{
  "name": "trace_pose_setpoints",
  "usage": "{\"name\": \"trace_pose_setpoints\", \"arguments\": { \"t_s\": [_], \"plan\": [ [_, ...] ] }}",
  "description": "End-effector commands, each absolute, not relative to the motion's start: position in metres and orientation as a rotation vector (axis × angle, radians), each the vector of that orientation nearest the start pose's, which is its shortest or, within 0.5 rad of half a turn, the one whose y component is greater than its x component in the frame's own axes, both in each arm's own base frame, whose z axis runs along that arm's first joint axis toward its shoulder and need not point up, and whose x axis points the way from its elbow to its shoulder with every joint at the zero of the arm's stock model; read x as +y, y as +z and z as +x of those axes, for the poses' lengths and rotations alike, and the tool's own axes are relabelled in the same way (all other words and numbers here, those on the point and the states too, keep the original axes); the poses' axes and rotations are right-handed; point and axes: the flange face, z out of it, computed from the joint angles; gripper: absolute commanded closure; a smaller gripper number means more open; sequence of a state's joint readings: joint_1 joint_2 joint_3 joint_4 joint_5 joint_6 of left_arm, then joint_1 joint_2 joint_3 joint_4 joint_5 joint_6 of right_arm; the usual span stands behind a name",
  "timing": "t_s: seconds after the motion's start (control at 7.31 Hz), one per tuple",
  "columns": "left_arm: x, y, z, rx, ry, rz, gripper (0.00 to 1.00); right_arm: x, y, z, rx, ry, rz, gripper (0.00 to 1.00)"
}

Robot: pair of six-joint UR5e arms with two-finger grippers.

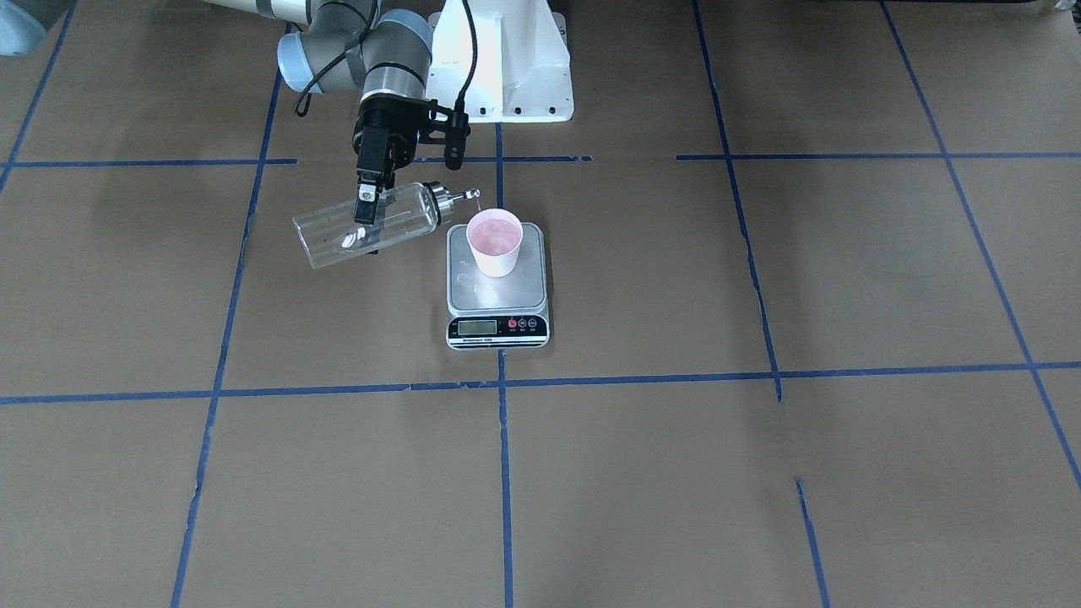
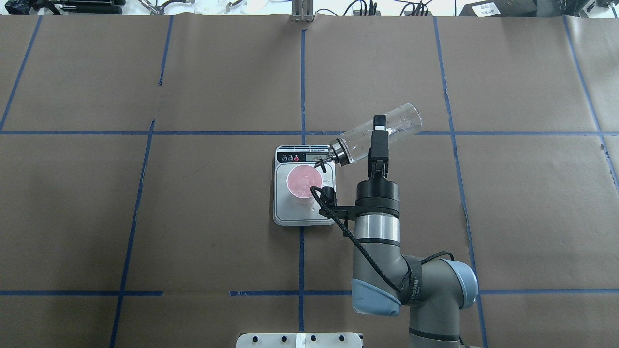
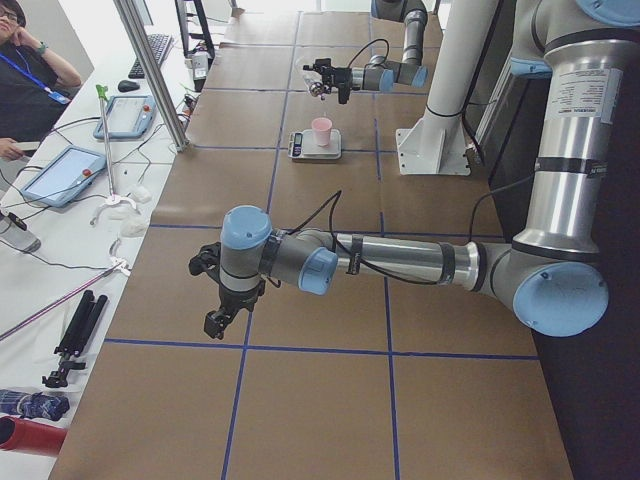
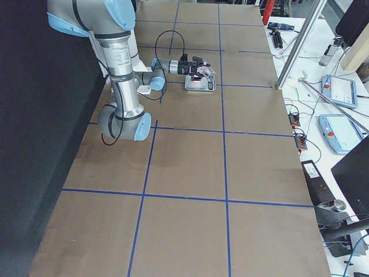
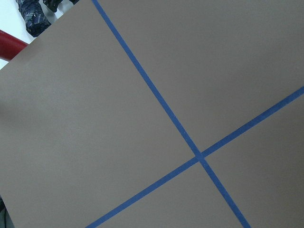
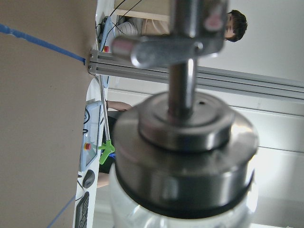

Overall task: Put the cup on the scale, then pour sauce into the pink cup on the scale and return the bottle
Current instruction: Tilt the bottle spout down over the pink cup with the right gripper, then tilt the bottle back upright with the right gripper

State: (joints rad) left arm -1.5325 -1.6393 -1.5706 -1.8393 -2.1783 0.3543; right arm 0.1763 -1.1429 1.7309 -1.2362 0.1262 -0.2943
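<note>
The bottle (image 1: 404, 217) is held in the air and tipped close to horizontal, so that its metal cap and spout (image 1: 467, 196) point toward the cup (image 1: 496, 243). The step in hand is judged to be the pouring. To do it well, the spout tip should be brought fully over the pink opening (in the overhead view it is seen just at the rim, not over the middle). The tilt should be increased slowly, so that the sauce falls inside and not on the steel platform. The cup should not be touched by the spout, since it looks light and could be pushed over. A thin stream can be made out, but the glass looks almost clear, so how much was poured cannot be told.

The bottle is gripped across the middle of its glass body by the right gripper (image 1: 361, 219). The jaws are closed on it from two opposite sides. The cap end projects on one side toward the scale (image 1: 498, 291), and the base projects on the other side, away from it.

The cup stands upright on the scale, on the part of the platform away from the display strip. The scale rests on the brown table (image 1: 676, 473). The left gripper (image 3: 214, 322) is well apart from all this, over bare paper; it is open.
</note>
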Motion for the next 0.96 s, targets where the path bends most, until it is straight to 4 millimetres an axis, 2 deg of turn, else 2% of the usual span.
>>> {"name": "trace_pose_setpoints", "arguments": {
  "t_s": [0.0, 0.27, 0.55, 0.68, 0.82],
  "plan": [
    [-0.545, 0.604, -0.056, 0.548, 0.479, 0.420, 0.00, -0.327, 0.245, -0.514, 0.685, -0.668, 1.360, 1.00],
    [-0.545, 0.604, -0.056, 0.547, 0.479, 0.420, 0.00, -0.325, 0.235, -0.510, 0.556, -0.604, 1.387, 1.00],
    [-0.546, 0.602, -0.056, 0.546, 0.480, 0.424, 0.00, -0.323, 0.224, -0.505, 0.285, -0.430, 1.420, 1.00],
    [-0.546, 0.602, -0.056, 0.546, 0.480, 0.424, 0.00, -0.320, 0.212, -0.497, 0.088, -0.295, 1.423, 1.00],
    [-0.546, 0.601, -0.056, 0.546, 0.479, 0.424, 0.00, -0.319, 0.203, -0.489, 0.002, -0.241, 1.419, 1.00]
  ]
}}
